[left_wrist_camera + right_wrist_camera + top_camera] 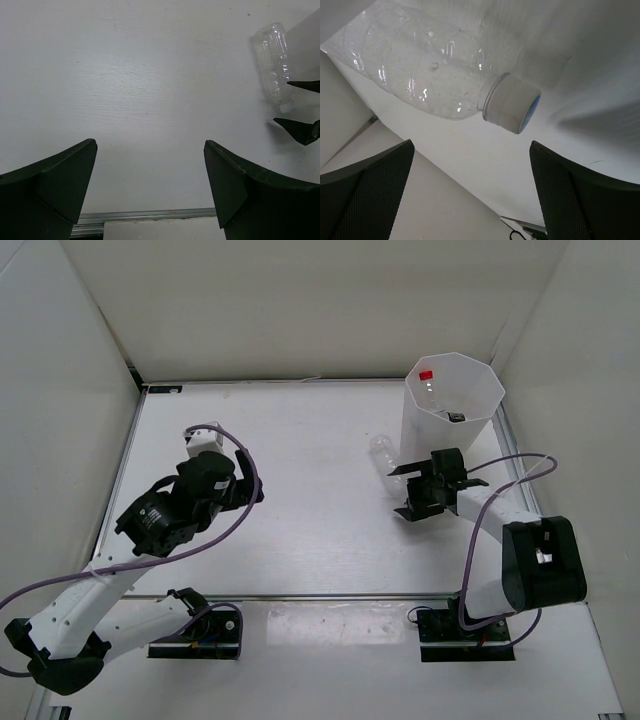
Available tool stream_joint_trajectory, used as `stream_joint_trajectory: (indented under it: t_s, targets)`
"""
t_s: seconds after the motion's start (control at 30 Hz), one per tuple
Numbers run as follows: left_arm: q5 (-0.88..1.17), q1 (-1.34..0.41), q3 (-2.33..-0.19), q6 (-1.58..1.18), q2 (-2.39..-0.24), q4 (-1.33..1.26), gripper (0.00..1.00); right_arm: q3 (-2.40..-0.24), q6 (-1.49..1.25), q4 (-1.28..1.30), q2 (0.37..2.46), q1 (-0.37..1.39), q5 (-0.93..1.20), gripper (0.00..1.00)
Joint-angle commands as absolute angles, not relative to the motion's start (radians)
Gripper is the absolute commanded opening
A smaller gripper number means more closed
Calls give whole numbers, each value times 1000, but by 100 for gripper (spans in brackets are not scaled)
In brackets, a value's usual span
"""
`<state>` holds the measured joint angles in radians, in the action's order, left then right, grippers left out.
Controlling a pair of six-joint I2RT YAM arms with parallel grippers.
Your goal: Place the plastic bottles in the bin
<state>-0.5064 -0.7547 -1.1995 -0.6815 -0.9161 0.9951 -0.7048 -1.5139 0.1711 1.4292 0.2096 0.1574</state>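
1. The bench [300, 540] stretches out ahead of both my tools. It carries the bin and one loose bottle.
2. The bin [425, 440] stands upright just beyond my right tool, and well off to the right of my left tool.
3. My right tool [471, 145] has its jaws spread wide with nothing in them. My left tool [150, 144] is just as wide and empty, over bare bench.
4. The clear bottle [430, 75] lies on its side just ahead of my right tool, near the bin's foot. Its white cap [512, 107] points back toward the gap between my jaws, untouched.
5. Inside the bin I see a red cap [426, 375] and a small dark piece [455, 417], so I judge at least two bottles are in. I cannot find the short blue-labelled one. The clear bottle is left to grasp and drop.
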Motion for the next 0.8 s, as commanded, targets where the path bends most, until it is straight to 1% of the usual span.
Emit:
stream_joint_trajectory:
  t_s: [0.0,0.07,0.1,0.2,0.27,0.33,0.4,0.47,0.5,0.53,0.6,0.67,0.77]
  targets:
    - [-491,-755,-1190,-689,-900,1002,99,-730,-1479,179,1385,212,121,100]
    - [-482,-755,-1180,-698,-900,989,99,-779,-1419,268,1375,212,109,100]
    - [-482,-755,-1180,-698,-900,989,99,-779,-1395,268,1374,212,109,100]
    - [-472,-755,-1158,-698,-891,966,99,-844,-1315,414,1364,221,81,100]
    - [-472,-755,-1131,-698,-882,933,99,-897,-1215,541,1339,270,48,97]
    - [-472,-755,-1112,-698,-882,914,99,-926,-1139,670,1303,307,-27,97]
    - [-472,-755,-1089,-707,-882,899,99,-960,-1091,736,1249,369,-70,96]
    - [-472,-755,-1075,-718,-882,888,99,-969,-1034,787,1207,440,-83,91]
    - [-472,-755,-1062,-718,-882,878,99,-985,-991,798,1169,465,-100,91]
    - [-472,-755,-1062,-718,-882,867,99,-1012,-962,817,1154,516,-100,89]
    - [-463,-755,-1036,-718,-882,858,99,-1057,-925,848,1131,580,-129,89]
    - [-463,-755,-1022,-718,-882,848,99,-1098,-829,848,1131,691,-188,89]
    - [-453,-755,-993,-718,-882,838,99,-1208,-659,867,1233,837,-271,89]
